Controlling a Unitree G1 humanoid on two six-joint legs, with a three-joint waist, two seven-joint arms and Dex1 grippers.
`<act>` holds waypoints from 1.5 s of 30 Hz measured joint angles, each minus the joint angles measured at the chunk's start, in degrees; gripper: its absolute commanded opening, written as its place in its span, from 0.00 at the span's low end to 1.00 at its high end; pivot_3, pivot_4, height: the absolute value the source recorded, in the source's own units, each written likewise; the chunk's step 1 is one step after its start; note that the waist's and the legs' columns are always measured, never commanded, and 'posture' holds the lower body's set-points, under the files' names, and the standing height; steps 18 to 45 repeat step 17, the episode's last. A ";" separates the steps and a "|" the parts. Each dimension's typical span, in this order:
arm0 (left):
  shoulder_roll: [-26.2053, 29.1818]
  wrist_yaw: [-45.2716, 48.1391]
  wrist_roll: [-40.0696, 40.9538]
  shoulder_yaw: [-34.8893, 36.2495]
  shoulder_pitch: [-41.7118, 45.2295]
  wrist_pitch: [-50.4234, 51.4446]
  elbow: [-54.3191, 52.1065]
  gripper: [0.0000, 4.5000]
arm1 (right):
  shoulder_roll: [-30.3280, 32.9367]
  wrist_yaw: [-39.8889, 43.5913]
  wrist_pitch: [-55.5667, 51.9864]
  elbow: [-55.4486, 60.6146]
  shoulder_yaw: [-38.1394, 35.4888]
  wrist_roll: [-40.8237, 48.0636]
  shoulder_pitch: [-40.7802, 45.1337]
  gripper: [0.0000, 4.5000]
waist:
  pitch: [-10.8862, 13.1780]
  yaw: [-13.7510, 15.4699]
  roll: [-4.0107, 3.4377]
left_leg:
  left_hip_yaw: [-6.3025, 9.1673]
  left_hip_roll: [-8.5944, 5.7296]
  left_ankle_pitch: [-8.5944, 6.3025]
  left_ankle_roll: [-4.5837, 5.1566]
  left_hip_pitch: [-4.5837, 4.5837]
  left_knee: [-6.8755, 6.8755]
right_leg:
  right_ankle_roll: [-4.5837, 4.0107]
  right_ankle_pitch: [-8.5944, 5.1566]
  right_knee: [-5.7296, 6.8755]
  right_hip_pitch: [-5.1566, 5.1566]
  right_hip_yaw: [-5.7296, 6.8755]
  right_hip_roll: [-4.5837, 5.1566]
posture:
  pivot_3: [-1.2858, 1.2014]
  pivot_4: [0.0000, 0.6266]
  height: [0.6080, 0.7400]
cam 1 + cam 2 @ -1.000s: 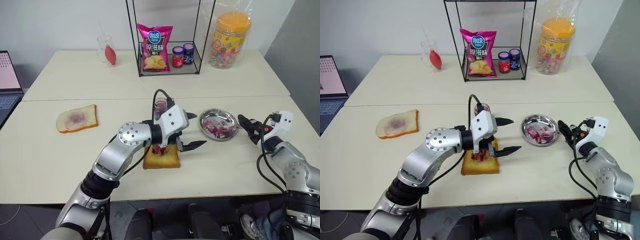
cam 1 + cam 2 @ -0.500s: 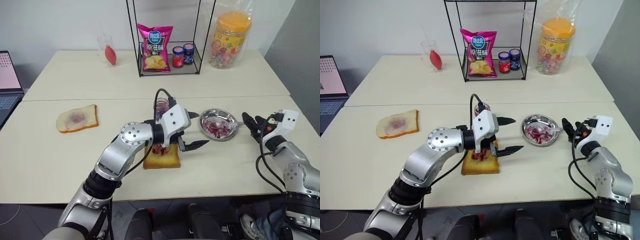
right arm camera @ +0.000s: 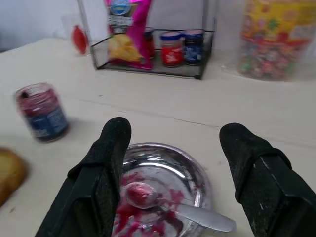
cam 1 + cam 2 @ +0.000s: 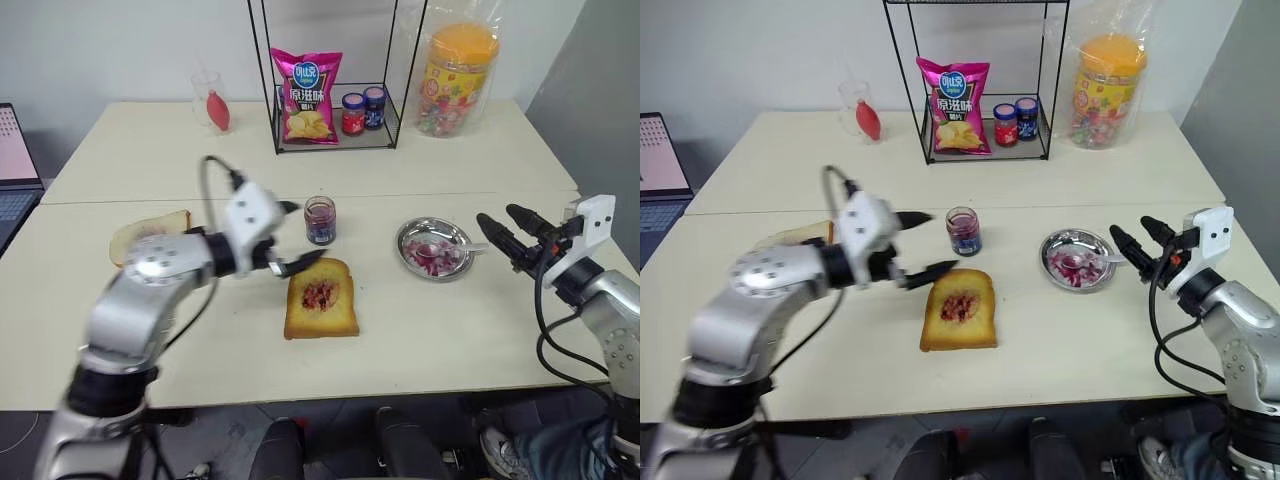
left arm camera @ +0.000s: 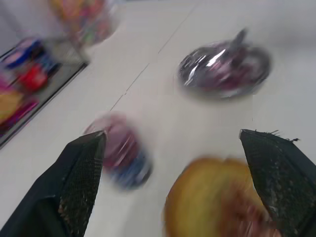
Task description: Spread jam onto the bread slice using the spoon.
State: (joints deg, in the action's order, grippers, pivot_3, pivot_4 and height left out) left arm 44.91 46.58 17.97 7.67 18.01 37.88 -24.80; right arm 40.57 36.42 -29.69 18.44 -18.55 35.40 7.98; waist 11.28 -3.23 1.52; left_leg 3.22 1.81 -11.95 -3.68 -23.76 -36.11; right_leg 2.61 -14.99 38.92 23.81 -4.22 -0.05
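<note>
**Jam on the toast, spoon parked in the steel dish: how each piece will handle**

On the left, the left pincer (image 4: 290, 237) hangs above the bench (image 4: 182, 310) with its two black fingers spread wide and nothing between them, just beside the toast's far-left corner.

The jam (image 4: 320, 222) sits in a small clear glass jar, upright and uncapped, just behind the bread. Glass is hard, smooth and breakable; it is best held around its middle with even pressure, and it will likely slip if pinched near the rim.

The bread slice (image 4: 321, 311) lies flat near the middle of the bench, golden and thick, already bearing a dark red patch of jam in its centre that stops well short of the crust. Toast is light and stiff but crumbly; it would probably slide under a spreading stroke, so steadying an edge makes sense.

Further right, the spoon (image 3: 173, 205) rests in the round steel dish (image 4: 408, 240), bowl smeared red, handle lying across the rim toward the right pincer. It is slim, rigid and slick; the clean handle end is the place to grip.

The right pincer (image 4: 513, 232) hovers just beside the dish, fingers well apart, empty.
</note>
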 measured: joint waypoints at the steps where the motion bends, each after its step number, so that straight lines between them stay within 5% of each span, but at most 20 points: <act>1: 1.28 0.58 0.04 1.59 -1.92 -0.06 0.21 1.00 | 1.25 1.32 -0.08 0.41 0.06 0.00 -0.90 0.72 | 0.00 0.02 0.00 | 0.00 -0.01 0.00 0.00 0.02 -0.01 | -0.01 -0.01 -0.01 -0.03 0.00 0.02 | 0.52 0.24 1.00; 11: 6.80 7.76 -0.48 10.45 -19.98 -9.98 0.61 1.00 | 13.17 16.85 -0.94 1.32 -1.47 -0.45 -10.37 0.72 | 0.00 1.28 0.06 | -0.05 -0.09 0.00 0.00 0.17 -0.04 | -0.37 -0.22 -0.08 -0.20 0.03 0.17 | 0.52 0.24 1.00; 45: 5.07 7.56 0.89 10.53 -19.46 -12.46 0.98 1.00 | 14.23 18.66 -0.74 0.22 -3.04 -1.48 -11.93 0.72 | 0.00 1.35 0.09 | -0.08 -0.07 0.00 -0.01 0.34 -0.01 | -0.39 -0.24 -0.07 -0.35 0.03 0.16 | 0.52 0.24 1.00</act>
